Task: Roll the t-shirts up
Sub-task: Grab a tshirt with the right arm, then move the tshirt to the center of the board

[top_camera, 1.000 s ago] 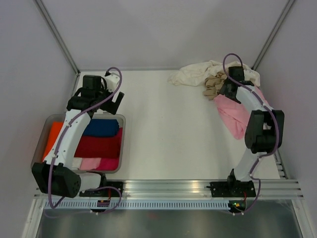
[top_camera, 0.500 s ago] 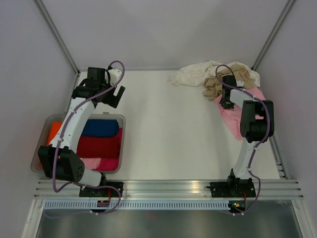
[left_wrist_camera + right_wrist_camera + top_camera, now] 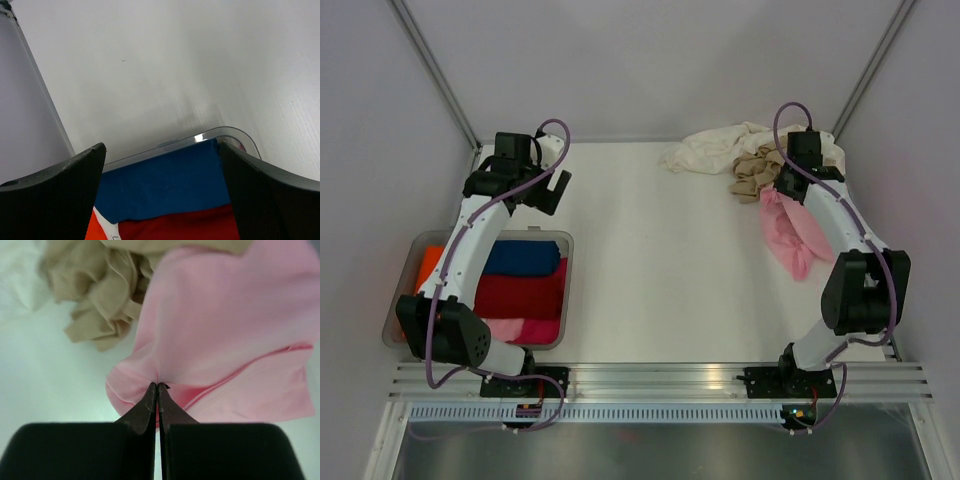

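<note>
White arms (image 3: pixel 468 245), black jaws, purple cables (image 3: pixel 560 124)

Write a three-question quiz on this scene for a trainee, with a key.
1. True or false: the left gripper is shut on a shirt.
2. Which does the right gripper pinch? A cream-white t-shirt, B tan t-shirt, C pink t-shirt.
3. Fill in: the blue cloth lies in the clear ____.
Key: 1 false, it is open; 2 C; 3 tray.
</note>
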`<control>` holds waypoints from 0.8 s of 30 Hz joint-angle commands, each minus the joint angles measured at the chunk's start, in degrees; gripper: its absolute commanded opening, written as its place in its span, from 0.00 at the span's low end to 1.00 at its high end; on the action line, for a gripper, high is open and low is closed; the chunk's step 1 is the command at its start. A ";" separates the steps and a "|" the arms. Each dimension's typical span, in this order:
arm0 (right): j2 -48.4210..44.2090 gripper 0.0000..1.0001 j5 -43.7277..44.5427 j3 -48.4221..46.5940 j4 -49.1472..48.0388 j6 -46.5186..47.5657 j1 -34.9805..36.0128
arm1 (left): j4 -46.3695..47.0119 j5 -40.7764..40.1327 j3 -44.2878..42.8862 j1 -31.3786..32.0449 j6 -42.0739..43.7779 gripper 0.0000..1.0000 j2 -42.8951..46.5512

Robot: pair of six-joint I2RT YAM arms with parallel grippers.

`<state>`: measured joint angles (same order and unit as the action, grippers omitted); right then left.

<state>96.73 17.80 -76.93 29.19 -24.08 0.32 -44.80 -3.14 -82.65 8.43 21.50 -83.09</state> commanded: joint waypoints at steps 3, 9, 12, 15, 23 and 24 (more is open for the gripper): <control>-8.39 0.00 -4.69 -7.97 1.13 4.99 1.88 | -0.82 1.55 -2.16 0.01 1.09 0.99 2.32; -10.42 0.00 -19.33 -19.56 3.41 12.82 10.11 | -1.00 2.70 -2.16 -0.08 1.09 0.99 2.93; -8.49 0.00 -25.60 -29.48 4.91 14.05 16.54 | -1.08 2.87 -2.16 -0.08 1.09 0.99 3.11; -7.34 0.00 -33.34 -39.76 2.48 11.96 21.81 | -1.17 2.87 -1.99 0.01 1.18 0.99 3.63; -8.14 0.00 -27.43 -51.47 -10.38 7.20 22.62 | -1.08 2.87 -1.72 -0.08 1.71 0.99 4.43; -7.79 0.00 -26.60 -53.66 -10.82 7.29 22.62 | -1.17 2.87 -1.72 -0.08 1.71 0.99 4.51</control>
<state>89.30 -13.41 -124.68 25.71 -16.03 23.33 -45.76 -1.13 -82.67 8.43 21.89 -80.47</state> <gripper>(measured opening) 0.007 0.990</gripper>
